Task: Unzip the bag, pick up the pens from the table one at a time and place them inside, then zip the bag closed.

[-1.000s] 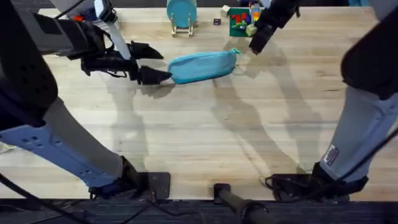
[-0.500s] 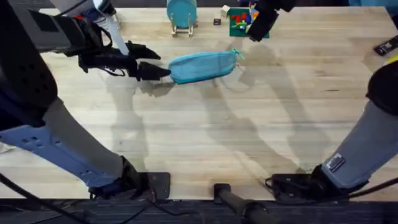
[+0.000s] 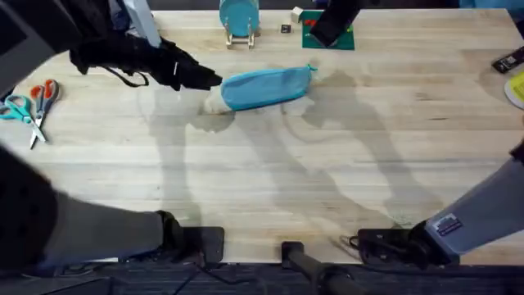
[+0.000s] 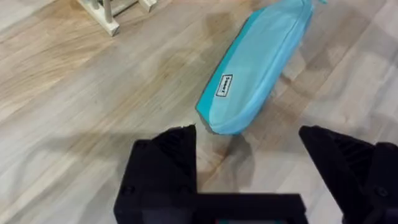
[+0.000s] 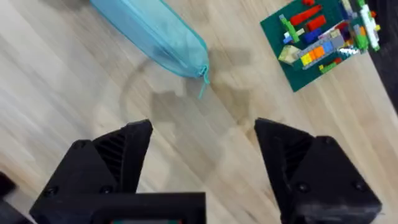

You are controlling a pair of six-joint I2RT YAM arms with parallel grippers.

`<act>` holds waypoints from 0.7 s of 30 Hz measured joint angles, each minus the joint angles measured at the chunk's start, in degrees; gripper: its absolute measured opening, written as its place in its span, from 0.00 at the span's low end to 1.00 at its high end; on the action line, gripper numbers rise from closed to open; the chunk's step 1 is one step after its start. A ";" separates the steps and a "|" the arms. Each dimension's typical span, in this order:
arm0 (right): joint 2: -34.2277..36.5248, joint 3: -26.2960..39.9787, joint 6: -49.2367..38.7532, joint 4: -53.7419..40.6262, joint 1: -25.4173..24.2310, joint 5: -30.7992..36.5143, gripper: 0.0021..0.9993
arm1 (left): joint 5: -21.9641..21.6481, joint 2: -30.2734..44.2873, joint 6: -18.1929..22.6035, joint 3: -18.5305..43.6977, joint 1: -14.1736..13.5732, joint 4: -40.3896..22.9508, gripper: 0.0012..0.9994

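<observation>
The light turquoise bag (image 3: 266, 87) lies lengthwise on the table (image 3: 270, 180) at mid-back, zipper shut, with its pull tab (image 5: 203, 75) at its right end. My left gripper (image 3: 206, 79) hovers just off the bag's left end. In the left wrist view, the gripper (image 4: 249, 140) is open with nothing between its fingers, and the bag (image 4: 255, 68) sits just ahead. My right gripper (image 3: 321, 34) is raised behind the bag's right end; it (image 5: 202, 134) is open and holds nothing. The pens are out of view.
Orange- and teal-handled scissors (image 3: 31, 102) lie at the left edge. A teal disc on a wooden stand (image 3: 239, 18) and a green brick plate (image 3: 329, 31) stand at the back. A dark object (image 3: 508, 61) and something yellow (image 3: 517, 87) are at the right edge.
My left gripper has drawn slightly back and up from the bag's left end. The right gripper has risen and moved toward the back, away from the bag's right end. The bag stays put.
</observation>
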 joint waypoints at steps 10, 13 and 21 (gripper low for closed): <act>-2.47 0.00 12.55 -10.08 0.29 0.00 1.00 | -13.44 -12.69 -14.01 0.02 -2.88 -5.33 1.00; -2.50 0.00 15.01 -11.23 0.34 0.00 1.00 | -16.34 -15.95 -16.44 0.02 -2.88 -7.88 1.00; -3.72 0.00 18.39 -11.07 0.82 0.00 1.00 | -20.95 -24.13 -19.15 0.02 -2.88 -11.47 1.00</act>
